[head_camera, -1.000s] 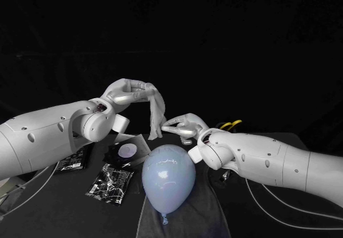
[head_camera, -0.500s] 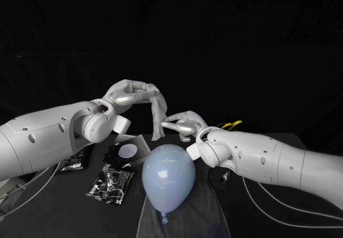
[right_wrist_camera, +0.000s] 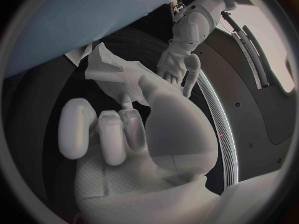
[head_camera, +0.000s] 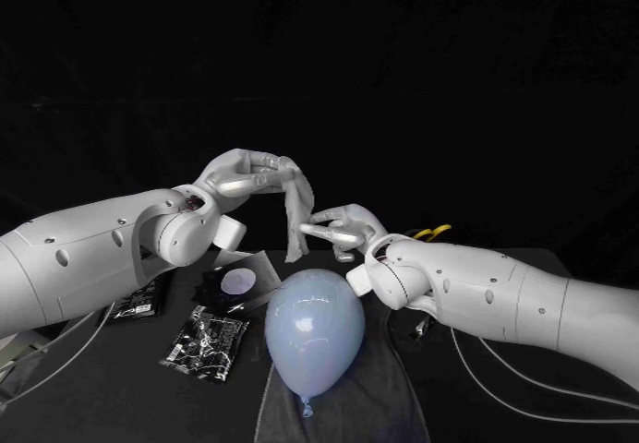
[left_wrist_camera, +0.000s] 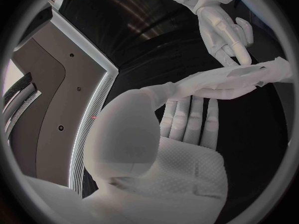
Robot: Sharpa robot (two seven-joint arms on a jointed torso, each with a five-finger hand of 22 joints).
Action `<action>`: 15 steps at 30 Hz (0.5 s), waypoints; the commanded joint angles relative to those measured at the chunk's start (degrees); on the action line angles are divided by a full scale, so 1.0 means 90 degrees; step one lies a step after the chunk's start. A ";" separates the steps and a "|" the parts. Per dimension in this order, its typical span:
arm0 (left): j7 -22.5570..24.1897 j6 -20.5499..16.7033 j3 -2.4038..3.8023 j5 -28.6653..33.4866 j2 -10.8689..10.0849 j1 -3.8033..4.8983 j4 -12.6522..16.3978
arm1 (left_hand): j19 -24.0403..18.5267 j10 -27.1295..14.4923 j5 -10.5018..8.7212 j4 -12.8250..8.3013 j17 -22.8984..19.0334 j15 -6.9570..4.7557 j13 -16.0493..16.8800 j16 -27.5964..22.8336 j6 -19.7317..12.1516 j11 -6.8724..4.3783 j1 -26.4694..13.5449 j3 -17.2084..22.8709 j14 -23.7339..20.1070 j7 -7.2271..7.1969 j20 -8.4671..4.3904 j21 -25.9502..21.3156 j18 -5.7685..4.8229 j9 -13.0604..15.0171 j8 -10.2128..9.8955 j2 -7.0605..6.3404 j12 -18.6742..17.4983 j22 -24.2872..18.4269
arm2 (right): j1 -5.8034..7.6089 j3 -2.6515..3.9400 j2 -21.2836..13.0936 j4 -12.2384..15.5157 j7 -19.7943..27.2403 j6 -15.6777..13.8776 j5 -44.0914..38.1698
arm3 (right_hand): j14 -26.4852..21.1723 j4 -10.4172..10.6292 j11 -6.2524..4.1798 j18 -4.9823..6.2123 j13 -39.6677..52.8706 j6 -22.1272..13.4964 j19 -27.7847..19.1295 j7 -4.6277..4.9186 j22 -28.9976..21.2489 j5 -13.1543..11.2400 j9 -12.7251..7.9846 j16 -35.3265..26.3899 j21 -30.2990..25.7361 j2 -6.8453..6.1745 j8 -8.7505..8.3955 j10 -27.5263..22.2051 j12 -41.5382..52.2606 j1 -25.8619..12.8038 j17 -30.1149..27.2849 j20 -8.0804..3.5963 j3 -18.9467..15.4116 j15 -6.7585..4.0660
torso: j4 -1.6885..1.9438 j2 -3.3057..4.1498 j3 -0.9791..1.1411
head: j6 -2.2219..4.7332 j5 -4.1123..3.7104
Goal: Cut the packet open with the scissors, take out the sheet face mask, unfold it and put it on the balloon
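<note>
Sheet mask, white, folded narrow, hanging upright

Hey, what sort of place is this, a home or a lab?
Probably a robotics lab or demo stage: a black table against a dark backdrop, a balloon standing in for a face, and the robot's left hand holding a sheet mask, the right hand reaching for it.

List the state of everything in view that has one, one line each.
balloon: inflated, lying bare on a dark cloth
packet: lying flat, untouched
scissors: lying on the table, untouched
sheet face mask: folded, hanging in the air between both hands
left hand: holds the mask's top
right hand: reaches for its lower part
</note>
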 commanded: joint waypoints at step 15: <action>0.0023 0.0046 0.0009 0.0043 0.0040 0.0001 -0.0035 | -0.0026 -0.0045 0.0022 -0.0031 0.0017 0.0004 -0.0008 -0.0024 -0.0054 0.0011 -0.0026 -0.0028 -0.0056 0.0009 -0.0011 -0.0024 -0.0095 0.0477 0.0036 0.0075 -0.0025 -0.0002 | 0.0068 0.0041 -0.0069 0.0057 0.0451 -0.0051 0.0561 | 0.0665 -0.0274 -0.0240 -0.0211 0.1468 0.0928 0.0230 -0.0348 0.1339 0.0000 0.0215 0.0022 0.0626 0.0630 0.0512 0.0470 0.0323 0.0622 0.1672 -0.0106 0.0289 -0.0164 | 0.0000 -0.0003 0.0002 | 0.0001 -0.0015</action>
